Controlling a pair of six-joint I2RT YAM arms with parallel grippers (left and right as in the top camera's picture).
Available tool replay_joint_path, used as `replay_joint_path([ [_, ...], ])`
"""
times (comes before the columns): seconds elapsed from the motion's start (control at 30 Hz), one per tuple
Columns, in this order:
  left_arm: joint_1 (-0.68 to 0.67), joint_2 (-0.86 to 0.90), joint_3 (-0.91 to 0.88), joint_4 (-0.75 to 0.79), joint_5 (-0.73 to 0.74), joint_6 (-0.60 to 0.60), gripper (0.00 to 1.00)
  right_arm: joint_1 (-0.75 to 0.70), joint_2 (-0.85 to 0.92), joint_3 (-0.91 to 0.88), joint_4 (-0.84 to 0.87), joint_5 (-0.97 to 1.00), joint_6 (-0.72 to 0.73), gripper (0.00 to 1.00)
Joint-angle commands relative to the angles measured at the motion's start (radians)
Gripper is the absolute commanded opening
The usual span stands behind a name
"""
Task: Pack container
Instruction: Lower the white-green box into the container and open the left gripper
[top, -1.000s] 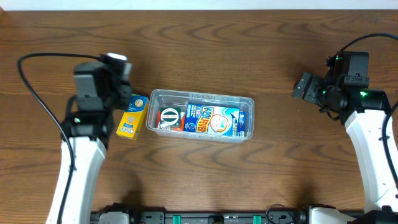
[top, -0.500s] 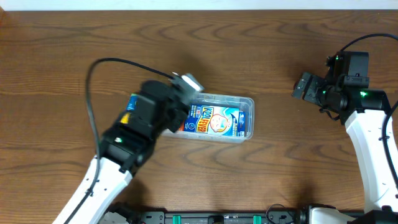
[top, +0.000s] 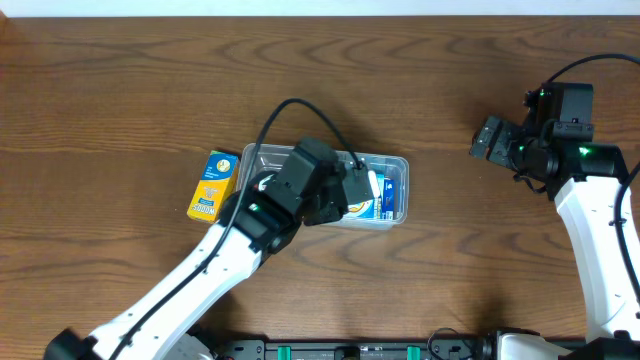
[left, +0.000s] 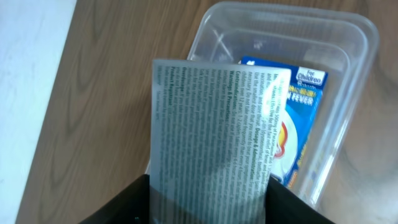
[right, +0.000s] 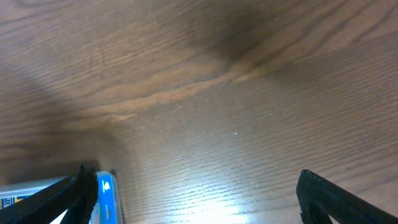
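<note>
The clear container (top: 403, 162) lies mid-table and also shows in the left wrist view (left: 354, 43). A blue Cool Fever box (top: 386, 194) lies inside it, seen in the left wrist view too (left: 303, 99). My left gripper (top: 348, 190) hovers over the container's middle and hides its left half. It is shut on a grey-white box with small printed text (left: 217, 124), held over the tub. My right gripper (top: 490, 140) is open and empty over bare table at the right (right: 196, 193).
A yellow box (top: 212, 185) lies on the table just left of the container. A blue and white edge (right: 104, 194) shows beside my right gripper's left finger; I cannot tell what it is. The wooden table (top: 320, 80) stretches to all sides.
My left arm has swung right from beside the yellow box to over the container, now covering its left half. The right arm has not moved.
</note>
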Motion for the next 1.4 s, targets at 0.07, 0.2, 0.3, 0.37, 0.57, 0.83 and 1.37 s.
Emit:
replay_joint_path([
  [0.07, -0.002, 0.059, 0.001, 0.076, 0.028, 0.063, 0.61, -0.005, -0.002, 0.003, -0.002, -0.007, 0.013, 0.99],
  [0.2, -0.002, 0.099, 0.001, 0.123, 0.029, 0.063, 0.66, -0.006, -0.002, 0.003, -0.002, -0.007, 0.013, 0.99],
  [0.3, -0.002, 0.123, 0.001, 0.147, 0.032, 0.063, 0.67, -0.006, -0.002, 0.003, -0.002, -0.007, 0.013, 0.99],
  [0.37, -0.002, 0.126, 0.001, 0.143, 0.028, 0.061, 0.68, -0.005, -0.002, 0.003, -0.002, -0.007, 0.013, 0.99],
  [0.57, -0.002, 0.094, 0.001, 0.143, -0.026, -0.060, 0.68, -0.006, -0.002, 0.003, -0.001, -0.007, 0.013, 0.99],
  [0.83, -0.002, 0.033, 0.001, 0.147, -0.029, -0.336, 0.76, -0.005, -0.002, 0.003, -0.002, -0.007, 0.013, 0.99],
  [1.37, 0.054, 0.028, 0.001, 0.214, -0.029, -0.506, 0.22, -0.005, -0.002, 0.003, -0.002, -0.007, 0.013, 0.99],
])
